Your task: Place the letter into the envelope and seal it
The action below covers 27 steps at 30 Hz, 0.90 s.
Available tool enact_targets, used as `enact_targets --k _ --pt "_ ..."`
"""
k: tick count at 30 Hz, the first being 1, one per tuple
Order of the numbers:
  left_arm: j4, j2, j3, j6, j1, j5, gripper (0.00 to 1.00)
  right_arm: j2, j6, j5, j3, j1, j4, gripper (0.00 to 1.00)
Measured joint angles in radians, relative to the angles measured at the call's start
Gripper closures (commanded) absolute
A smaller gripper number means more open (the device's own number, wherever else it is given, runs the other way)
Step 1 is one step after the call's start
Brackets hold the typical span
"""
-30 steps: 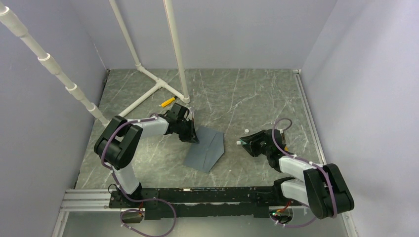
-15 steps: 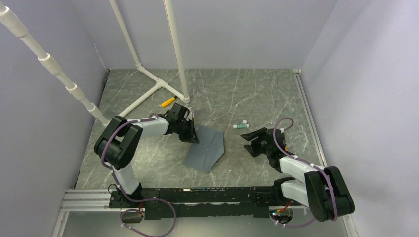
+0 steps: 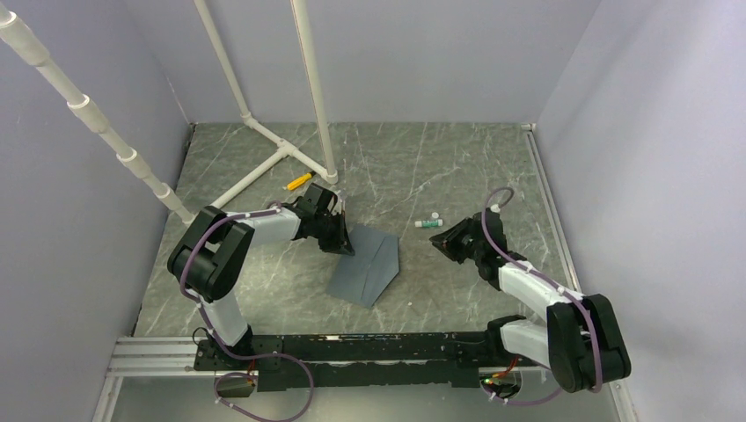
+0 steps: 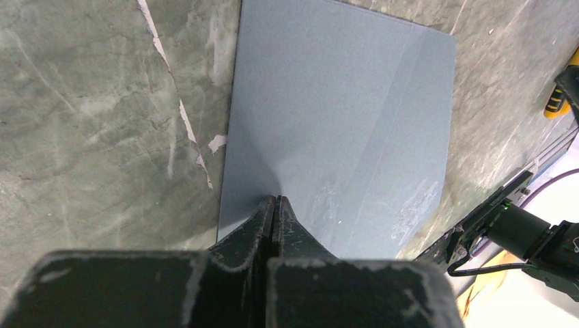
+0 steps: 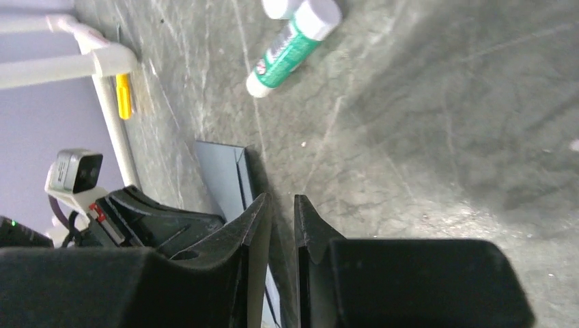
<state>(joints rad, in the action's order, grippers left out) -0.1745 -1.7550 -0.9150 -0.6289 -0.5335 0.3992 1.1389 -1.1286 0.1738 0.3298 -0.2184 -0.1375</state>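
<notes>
The slate-grey envelope [image 3: 365, 264] lies flat on the marble table, its pointed flap towards the right. My left gripper [image 3: 346, 246] is shut, and its tips [image 4: 275, 199] press down on the envelope [image 4: 341, 102] near its left edge. My right gripper [image 3: 440, 242] hovers to the right of the envelope, well apart from it. Its jaws [image 5: 281, 198] stand a narrow gap apart with nothing between them. The envelope's edge [image 5: 222, 171] shows beyond them. The letter is not in view.
A green-and-white glue stick [image 3: 428, 223] [image 5: 290, 48] lies on the table just beyond the right gripper, a small white cap [image 5: 280, 7] beside it. A yellow object [image 3: 299, 182] rests by the white pipe frame [image 3: 281, 154] at the back left.
The glue stick has left my right gripper and now lies on the table. The right jaws opened wide, then narrowed, and that arm shifted towards the back. The left arm has not moved.
</notes>
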Motion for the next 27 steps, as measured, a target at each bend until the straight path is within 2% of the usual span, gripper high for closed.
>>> enact_targets --k 6,14,27 --pt "0.0 -0.001 0.0 0.0 0.0 0.001 0.98 0.013 0.144 0.098 0.047 -0.026 0.063 0.79" --pt "0.005 -0.015 -0.007 -0.01 0.0 0.013 0.98 0.116 0.157 0.242 -0.039 -0.103 0.004 0.82" --pt "0.01 -0.016 -0.005 -0.02 0.0 0.013 0.98 0.281 0.069 0.353 -0.014 -0.248 -0.313 0.81"
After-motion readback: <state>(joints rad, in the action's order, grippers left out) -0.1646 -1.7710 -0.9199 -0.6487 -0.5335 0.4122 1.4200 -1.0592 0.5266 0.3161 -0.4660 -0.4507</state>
